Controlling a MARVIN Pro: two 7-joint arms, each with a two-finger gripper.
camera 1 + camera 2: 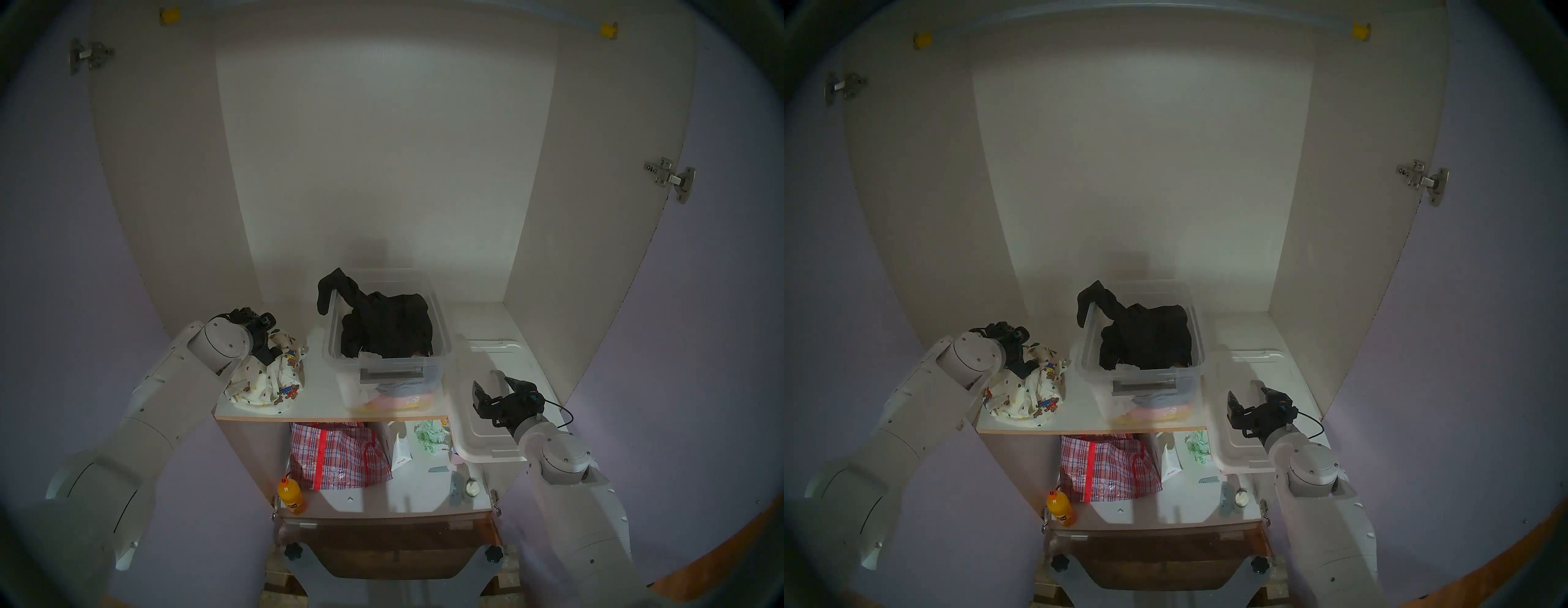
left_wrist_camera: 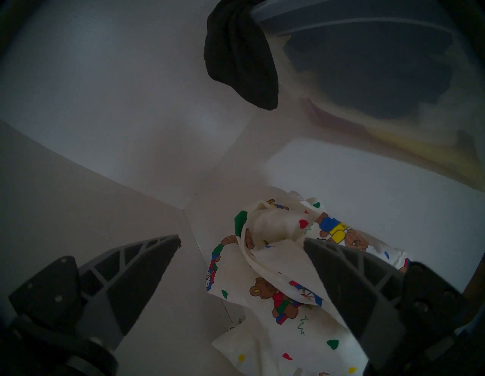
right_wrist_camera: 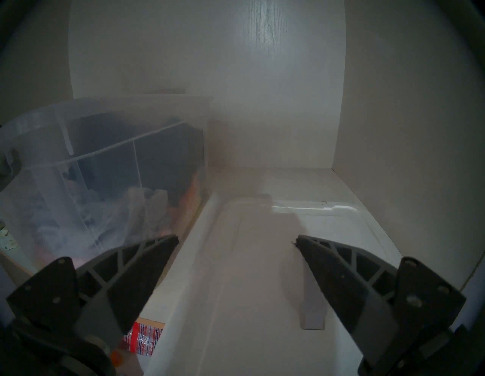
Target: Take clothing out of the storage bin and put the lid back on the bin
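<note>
Open white cabinet, upper shelf (image 1: 314, 395) was the work surface. The clothing (image 1: 271, 378) (cream, teddy-bear print) lay in a heap on the shelf, left of the storage bin (image 1: 441, 335) and outside it, so the removal step looked done. Left gripper (image 2: 242, 241) sat right over the heap, jaws spread wide; the right finger overlapped the fabric in the left wrist view, but nothing was pinched between them. A black garment (image 1: 382, 327) was in the bin, one end draped over the back-left rim; other folded fabric showed through the clear wall.

The lid (image 1: 488, 437) lay flat on the shelf to the bin's right, front end overhanging the edge. Right gripper (image 3: 237, 240) hovered above it, jaws fully apart and empty, grey handle (image 3: 312, 304) just beside the right finger.

Left to do: grasp lid, seat it on bin. Draped black fabric could foul the rim.
</note>
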